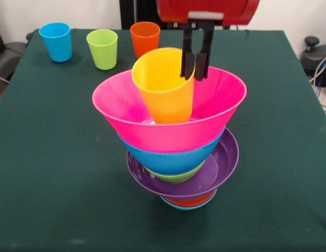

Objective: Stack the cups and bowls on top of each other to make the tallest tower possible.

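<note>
We took the large glossy pink plastic bowl as our landmark. It sat at the top of the tower, tilted slightly. Directly beneath it we saw the deep blue bowl, then a sliver of the small green bowl, then the wide purple bowl, with the small orange bowl and the light-blue bowl lowest, both only partly visible. We judged the wide-over-narrow ordering to serve height rather than stability.

The yellow tapered plastic tumbler hung from the gripper above the pink bowl's floor, mouth up, leaning a little off vertical. The black two-fingered gripper hung from the red arm above the pink bowl, its fingers narrow and straddling the tumbler's rim on the side towards the bowl's right wall. The pads pressed the tumbler's wall. A rim pinch suits a thin-walled cup being lowered into a bowl too deep for a side grasp.

Well behind the pink bowl, apart from the tower, three more tumblers stood upright in a row on the dark green tablecloth: blue, lime green and orange. We judged these not yet stacked, so the task was well advanced but unfinished.
</note>
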